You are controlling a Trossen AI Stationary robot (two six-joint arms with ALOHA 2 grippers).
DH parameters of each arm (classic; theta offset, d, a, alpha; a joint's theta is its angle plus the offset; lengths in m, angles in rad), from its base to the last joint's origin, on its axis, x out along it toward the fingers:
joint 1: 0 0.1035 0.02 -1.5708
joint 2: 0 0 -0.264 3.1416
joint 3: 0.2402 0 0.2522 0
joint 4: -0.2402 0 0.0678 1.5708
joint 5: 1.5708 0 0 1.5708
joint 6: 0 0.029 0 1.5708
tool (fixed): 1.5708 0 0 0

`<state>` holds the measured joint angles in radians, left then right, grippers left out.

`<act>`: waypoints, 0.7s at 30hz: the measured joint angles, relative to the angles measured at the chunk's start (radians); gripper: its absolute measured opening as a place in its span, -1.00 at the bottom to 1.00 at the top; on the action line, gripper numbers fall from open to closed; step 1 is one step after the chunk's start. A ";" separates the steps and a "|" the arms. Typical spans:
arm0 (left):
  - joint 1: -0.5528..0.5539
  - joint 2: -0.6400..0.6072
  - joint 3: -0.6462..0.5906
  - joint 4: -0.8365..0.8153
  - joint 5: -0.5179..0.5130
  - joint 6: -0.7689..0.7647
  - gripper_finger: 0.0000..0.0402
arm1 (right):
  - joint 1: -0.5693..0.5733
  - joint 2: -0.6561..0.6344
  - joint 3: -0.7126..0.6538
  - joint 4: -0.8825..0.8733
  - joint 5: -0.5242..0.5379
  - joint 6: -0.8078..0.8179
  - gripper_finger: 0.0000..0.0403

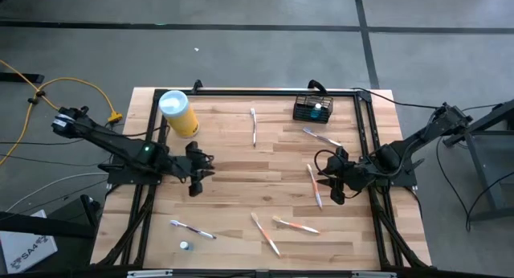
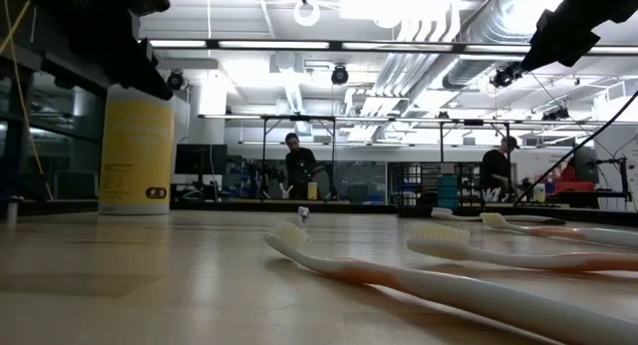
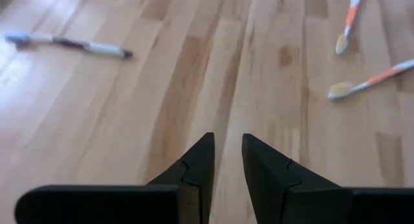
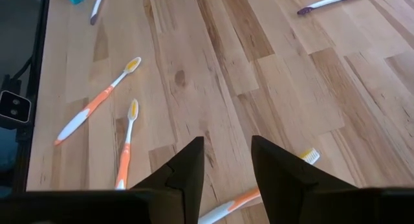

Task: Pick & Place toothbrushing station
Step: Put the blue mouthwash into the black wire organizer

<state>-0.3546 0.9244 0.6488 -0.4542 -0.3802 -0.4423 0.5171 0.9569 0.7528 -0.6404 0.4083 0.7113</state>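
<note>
The station [image 1: 312,109] sits at the table's far edge toward the right side, apart from both arms, with something pale blue inside it, though the high view is too small to tell what. Nothing holds it.

The right gripper [image 1: 336,184] hovers over the right middle of the table [image 1: 241,161], its fingers a little apart with nothing between them. An orange-and-white brush [image 1: 314,186] lies just under and beside it. The left gripper [image 1: 195,170] hangs over bare wood left of centre, fingers at a narrow gap and also empty. The yellow canister [image 1: 180,113] stands beyond it near the far left corner.

Risks, as I judge them:
- A loose brush lies between the right gripper and the station, so a low sweep could knock it aside or drag it along.
- Thin wire mesh gives the fingers little to bite. A shallow pinch on the rim might slip or tip the basket.
- The station is close to the table's frame rail, so approach room looks tight.
</note>
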 joint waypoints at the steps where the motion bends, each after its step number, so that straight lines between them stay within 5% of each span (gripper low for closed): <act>1: -0.006 0.022 0.024 -0.018 0.000 -0.023 -0.62 | 0.000 0.000 0.000 0.003 0.000 0.000 -0.40; 9: -0.077 0.125 0.121 -0.108 0.026 -0.231 -0.62 | 0.000 0.000 0.000 0.007 0.000 0.000 -0.40; 21: -0.255 0.130 0.128 -0.097 0.105 -0.156 -0.62 | 0.000 0.000 0.000 0.032 0.000 0.000 -0.40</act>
<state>-0.6093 1.0542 0.7769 -0.5510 -0.2752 -0.5986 0.5171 0.9569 0.7528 -0.6083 0.4084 0.7113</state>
